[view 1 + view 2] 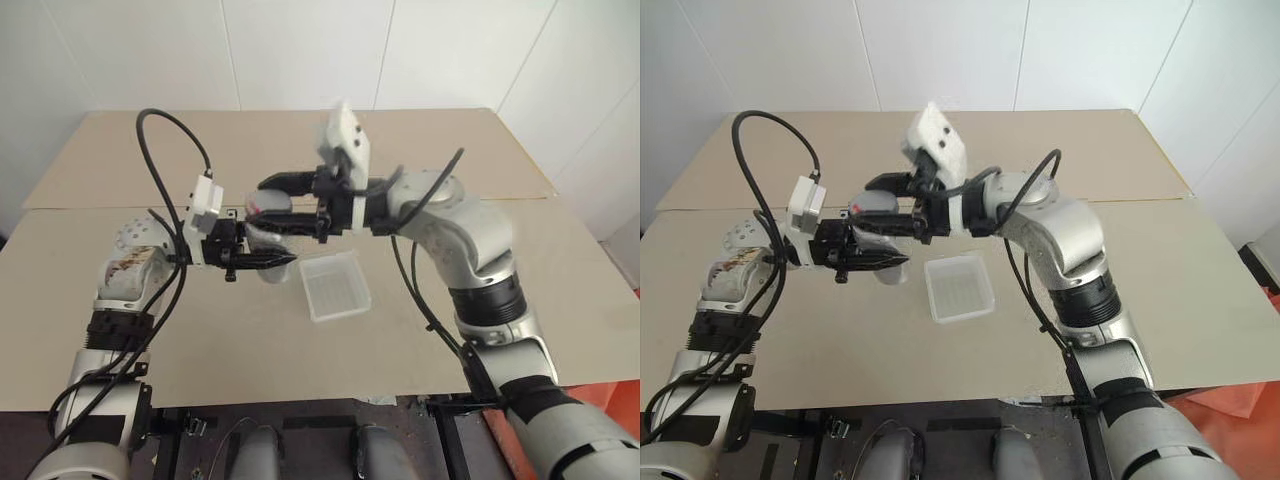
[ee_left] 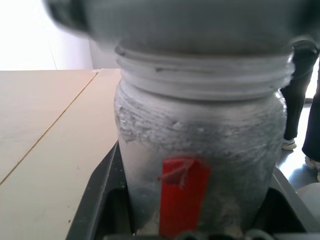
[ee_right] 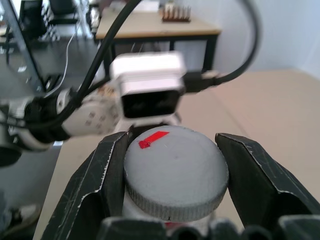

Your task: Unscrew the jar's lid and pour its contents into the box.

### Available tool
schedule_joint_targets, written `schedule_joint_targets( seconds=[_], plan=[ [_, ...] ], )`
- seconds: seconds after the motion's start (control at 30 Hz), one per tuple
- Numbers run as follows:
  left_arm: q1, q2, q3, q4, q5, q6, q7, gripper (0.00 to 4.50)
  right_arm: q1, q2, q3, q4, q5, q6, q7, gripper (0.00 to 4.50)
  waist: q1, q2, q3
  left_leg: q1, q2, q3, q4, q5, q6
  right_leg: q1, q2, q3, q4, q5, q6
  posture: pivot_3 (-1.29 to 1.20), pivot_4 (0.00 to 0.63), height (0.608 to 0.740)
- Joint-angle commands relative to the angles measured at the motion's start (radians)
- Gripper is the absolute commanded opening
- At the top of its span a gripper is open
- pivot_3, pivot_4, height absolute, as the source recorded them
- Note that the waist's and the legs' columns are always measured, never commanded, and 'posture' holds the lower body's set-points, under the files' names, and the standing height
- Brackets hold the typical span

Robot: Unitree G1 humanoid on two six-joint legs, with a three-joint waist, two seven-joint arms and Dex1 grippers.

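One jar (image 1: 268, 232) in left fingers (image 1: 262, 259), one lid (image 3: 175, 172) in right fingers (image 3: 105, 172), one box (image 1: 335, 285).

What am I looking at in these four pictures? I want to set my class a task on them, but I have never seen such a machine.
It is a two-armed humanoid robot. Two pictures come from cameras in its head, looking down over a tan table; the other two from cameras on its wrists. The left gripper holds a small jar by its body, above the table. The right gripper has shut on the jar's grey lid to unscrew it. A shallow white box lies on the table beside the jar.
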Motion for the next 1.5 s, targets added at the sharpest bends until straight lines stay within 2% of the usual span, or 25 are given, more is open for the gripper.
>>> schedule_joint_targets(
  seconds=[0.03, 0.13, 0.33, 0.43, 0.53, 0.6, 0.73, 0.8, 0.97, 1.07, 1.13, 1.2, 1.3, 1.33, 1.4, 1.5],
  plan=[
    [-0.003, 0.015, 0.006, 0.017, 0.019, -0.038, -0.002, 1.93, -0.004, -0.063, -0.091, -0.010, -0.005, -0.020, -0.031, 2.72, 0.002, 0.000, 0.000, 0.000, 0.000, 0.000, 0.000, 0.000, 0.000, 0.000, 0.000, 0.000, 0.000, 0.000, 0.000, 0.00, 0.150, 0.740],
    [-0.016, 0.014, 0.014, 0.045, 0.045, -0.071, 0.024, 1.93, 0.084, -0.137, -0.122, -0.024, -0.056, -0.056, -0.066, 2.72, 0.005, 0.000, 0.000, 0.000, 0.000, 0.000, 0.000, 0.000, 0.000, 0.000, 0.000, 0.000, -0.001, 0.000, 0.000, 0.00, 0.150, 0.740],
    [-0.045, -0.010, 0.013, 0.069, 0.083, -0.132, 0.089, 1.93, 0.417, -0.229, -0.180, -0.014, -0.187, -0.211, -0.167, 2.72, 0.010, 0.000, 0.000, -0.001, -0.001, 0.000, 0.000, 0.000, 0.000, 0.000, -0.002, 0.000, -0.002, 0.000, 0.000, 0.00, 0.150, 0.740],
    [-0.049, -0.022, 0.002, 0.067, 0.090, -0.141, 0.100, 1.93, 0.528, -0.237, -0.171, 0.009, -0.238, -0.217, -0.220, 2.72, 0.000, 0.000, 0.000, -0.001, -0.001, 0.001, 0.000, 0.000, 0.000, 0.000, -0.001, 0.000, -0.002, 0.000, 0.000, 0.00, 0.150, 0.740],
    [-0.055, -0.035, -0.008, 0.071, 0.112, -0.158, 0.117, 1.93, 0.579, -0.230, -0.130, 0.035, -0.303, -0.225, -0.266, 2.72, -0.010, 0.000, 0.000, 0.000, -0.001, 0.001, 0.000, 0.000, 0.000, 0.000, -0.001, 0.001, -0.001, 0.000, 0.000, 0.00, 0.150, 0.740],
    [-0.063, -0.043, -0.016, 0.079, 0.133, -0.182, 0.132, 1.93, 0.604, -0.236, -0.104, 0.030, -0.334, -0.237, -0.266, 3.44, -0.013, 0.000, 0.000, 0.001, -0.001, 0.001, 0.000, 0.000, 0.000, 0.001, 0.000, 0.002, 0.000, 0.000, 0.000, 0.00, 0.150, 0.740],
    [-0.080, -0.056, -0.036, 0.094, 0.193, -0.244, 0.185, 1.93, 0.629, -0.260, -0.098, -0.025, -0.328, -0.215, -0.228, 4.47, -0.010, 0.000, 0.000, 0.001, -0.001, 0.000, 0.000, 0.000, 0.000, 0.001, 0.000, 0.002, -0.001, 0.000, 0.000, 0.00, 0.150, 0.740],
    [-0.090, -0.067, -0.049, 0.101, 0.239, -0.292, 0.234, 1.93, 0.637, -0.291, -0.104, -0.055, -0.318, -0.190, -0.202, 4.47, -0.004, 0.000, 0.000, 0.001, -0.001, 0.000, 0.000, 0.000, 0.000, 0.001, -0.001, 0.002, -0.001, 0.000, 0.000, 0.00, 0.150, 0.740],
    [-0.137, -0.082, -0.086, 0.141, 0.388, -0.497, 0.367, 1.93, 0.603, -0.349, -0.215, -0.212, -0.135, -0.001, -0.126, 4.47, 0.005, -0.001, 0.000, 0.000, -0.001, 0.000, 0.000, 0.000, 0.000, 0.001, -0.001, 0.001, -0.002, 0.000, 0.000, 0.00, 0.150, 0.740],
    [-0.219, -0.036, -0.176, 0.244, 0.678, -0.848, 0.564, 1.93, 0.497, -0.409, -0.274, -0.278, 0.061, 0.216, -0.038, 4.47, 0.005, -0.001, 0.000, 0.000, -0.002, 0.000, 0.001, 0.000, 0.000, 0.001, -0.001, 0.001, -0.002, 0.000, 0.000, 0.00, 0.150, 0.740],
    [-0.298, 0.022, -0.267, 0.313, 0.955, -1.088, 0.775, 1.93, 0.455, -0.453, -0.274, -0.295, 0.146, 0.281, 0.026, 4.47, 0.007, -0.001, 0.000, 0.001, -0.002, 0.000, 0.001, 0.000, 0.000, 0.002, -0.001, 0.001, -0.002, 0.001, 0.000, 0.00, 0.150, 0.740],
    [-0.369, 0.053, -0.345, 0.353, 1.187, -1.217, 1.005, 1.93, 0.419, -0.487, -0.253, -0.290, 0.196, 0.319, 0.071, 4.47, 0.010, -0.001, 0.000, 0.002, -0.001, 0.000, -0.001, 0.000, 0.001, 0.003, 0.000, 0.001, -0.004, 0.001, 0.000, 0.00, 0.150, 0.740],
    [-0.470, 0.101, -0.537, 0.315, 1.637, -1.184, 1.529, 1.93, 0.395, -0.520, -0.207, -0.285, 0.194, 0.295, 0.106, 4.47, 0.019, -0.001, 0.000, 0.001, -0.002, 0.000, -0.001, 0.000, 0.001, 0.003, -0.002, 0.001, -0.006, 0.001, 0.001, 0.00, 0.150, 0.740],
    [-0.492, 0.108, -0.591, 0.311, 1.741, -1.138, 1.661, 1.93, 0.388, -0.523, -0.199, -0.281, 0.195, 0.290, 0.111, 4.47, 0.023, -0.001, 0.000, 0.000, -0.003, 0.000, 0.000, 0.000, 0.001, 0.003, -0.003, 0.001, -0.006, 0.001, 0.001, 0.00, 0.150, 0.740],
    [-0.518, 0.097, -0.669, 0.324, 1.885, -1.008, 1.879, 1.93, 0.371, -0.515, -0.198, -0.273, 0.207, 0.289, 0.110, 4.47, 0.027, -0.001, 0.000, -0.001, -0.004, 0.001, 0.000, 0.000, 0.001, 0.002, -0.004, 0.001, -0.005, 0.001, 0.002, 0.00, 0.150, 0.740],
    [-0.535, 0.068, -0.780, 0.359, 2.053, -0.835, 2.085, 1.93, 0.353, -0.494, -0.211, -0.269, 0.228, 0.286, 0.104, 4.47, 0.028, -0.001, 0.000, -0.002, -0.006, 0.001, 0.000, 0.000, 0.001, 0.000, -0.006, 0.000, -0.003, 0.001, 0.003, 0.00, 0.150, 0.740]
  ],
)
